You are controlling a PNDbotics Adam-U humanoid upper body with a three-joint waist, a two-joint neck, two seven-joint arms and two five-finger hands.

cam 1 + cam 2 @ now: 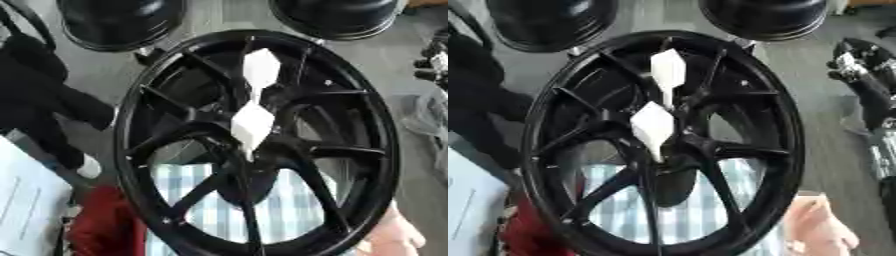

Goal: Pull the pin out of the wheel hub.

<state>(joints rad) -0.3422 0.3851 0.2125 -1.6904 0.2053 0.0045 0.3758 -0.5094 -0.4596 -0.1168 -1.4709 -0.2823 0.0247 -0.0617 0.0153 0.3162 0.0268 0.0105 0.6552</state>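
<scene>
Wheel: You are looking down at a black spoked wheel [262,145] that fills most of the view, lying nearly flat, face up, its rim [385,150] running from 12 o'clock round to 6 o'clock.
Hub: The hub [258,145] sits just left of the picture's middle, where the spokes meet.
Pins: Two white, diamond-shaped pieces stand on the hub line. The lower pin [253,125] sits right at the hub; the upper pin [261,67] lies toward 12 o'clock from it, near the inner rim. They look joined by a thin white stem, but you cannot tell for sure.
Cloth: Through the lower spokes, toward 6 o'clock, you see a blue and white checked cloth [289,205] behind the wheel.
Other wheels: Two more dark round shapes lie beyond, one at 11 o'clock [118,22] and one at 1 o'clock [337,17].
Your right hand: Black with silver parts, it shows at 3 o'clock in the right eye view [868,75], well apart from the hub; you cannot tell how its fingers are set.
Your left hand: A black mass at 9 o'clock [35,95] is a person's leg in black trousers; your left hand itself cannot be made out.
Pink thing: A pink, cloth-like thing lies at 5 o'clock, beyond the wheel's rim.
Red thing: A red shape [105,225] lies at 7 o'clock, beside the rim.
White sheet: A pale sheet [26,200] fills the 8 o'clock corner.
</scene>
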